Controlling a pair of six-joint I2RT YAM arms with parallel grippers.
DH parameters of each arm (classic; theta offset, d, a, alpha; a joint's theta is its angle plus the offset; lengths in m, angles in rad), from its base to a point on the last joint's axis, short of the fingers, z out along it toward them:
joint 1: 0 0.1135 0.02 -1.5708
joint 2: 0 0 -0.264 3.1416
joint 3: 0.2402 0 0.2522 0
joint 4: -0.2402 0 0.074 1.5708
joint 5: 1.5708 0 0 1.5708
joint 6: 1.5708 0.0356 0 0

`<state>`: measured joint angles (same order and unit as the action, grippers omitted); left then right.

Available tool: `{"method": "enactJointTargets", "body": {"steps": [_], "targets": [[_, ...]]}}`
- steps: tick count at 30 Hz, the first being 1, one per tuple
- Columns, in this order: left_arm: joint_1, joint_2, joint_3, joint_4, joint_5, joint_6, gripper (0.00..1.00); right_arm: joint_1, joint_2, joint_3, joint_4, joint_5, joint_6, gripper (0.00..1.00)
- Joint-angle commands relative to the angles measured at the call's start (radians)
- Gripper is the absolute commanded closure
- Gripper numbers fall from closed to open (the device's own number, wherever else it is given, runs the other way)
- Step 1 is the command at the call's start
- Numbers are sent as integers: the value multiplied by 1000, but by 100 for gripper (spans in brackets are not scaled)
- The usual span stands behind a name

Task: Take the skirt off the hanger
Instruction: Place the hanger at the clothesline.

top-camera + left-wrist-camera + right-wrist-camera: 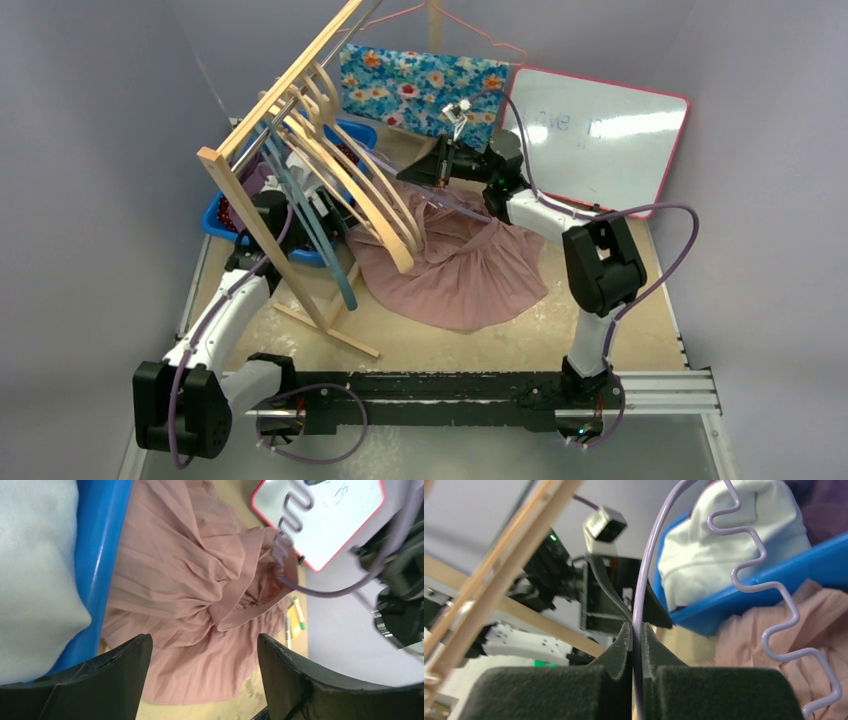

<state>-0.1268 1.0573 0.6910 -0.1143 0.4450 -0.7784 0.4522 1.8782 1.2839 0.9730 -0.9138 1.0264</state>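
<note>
**One skirt on the table, one wire hanger pinched by the right gripper**

The single pink pleated skirt (455, 265) lies heaped on the table (480, 345) between the two arms, its waist bunched up toward the far side. One lilac wire hanger (642, 595) is in play. Its straight wire runs up through the right gripper (636, 635), whose two fingers are clenched on it with no gap beside the wire. The hanger's wavy side runs down over the skirt's fabric. The left wrist view shows that wire meeting the waistband, but whether it is threaded through cannot be told.

The left gripper (205, 645) hangs above the skirt's left edge. Its two jaws stand apart with nothing between them and touch no cloth.

Just left of the skirt sits one blue bin (225, 215) with one white cloth (719, 545) in it. One wooden rack (300, 130) leans over the bin, carrying several curved wooden hangers, too overlapped to count, and one blue hanger (320, 235).

Behind the skirt stands one floral cloth (425, 85). To its right one whiteboard (600, 135) with a red frame leans against the wall. What look like two markers (295, 620) lie on the table by the skirt's edge, near the whiteboard.
</note>
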Motion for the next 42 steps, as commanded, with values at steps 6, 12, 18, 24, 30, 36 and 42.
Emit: {"method": "enactJointTargets", "body": {"steps": [6, 12, 18, 24, 30, 36, 42], "targets": [[-4, -6, -44, 480, 56, -398, 11, 102, -97, -29, -357, 45, -501, 100], [-4, 21, -30, 452, -38, -470, 28, 182, -115, -75, -335, 125, -520, 100], [-5, 33, -28, 403, -82, -464, 54, 226, -155, -105, -307, 216, -538, 100], [-5, 29, -4, 337, -108, -429, 65, 233, -168, -51, -424, 273, -629, 100], [-4, 26, 45, 279, -110, -412, 100, 227, -235, -126, -383, 231, -702, 76], [9, 1, 94, 183, -151, -375, 100, 181, -315, -173, -562, 263, -912, 48], [113, -19, 14, 266, -66, -479, 100, 103, -476, -364, -664, 449, -1174, 42]]}}
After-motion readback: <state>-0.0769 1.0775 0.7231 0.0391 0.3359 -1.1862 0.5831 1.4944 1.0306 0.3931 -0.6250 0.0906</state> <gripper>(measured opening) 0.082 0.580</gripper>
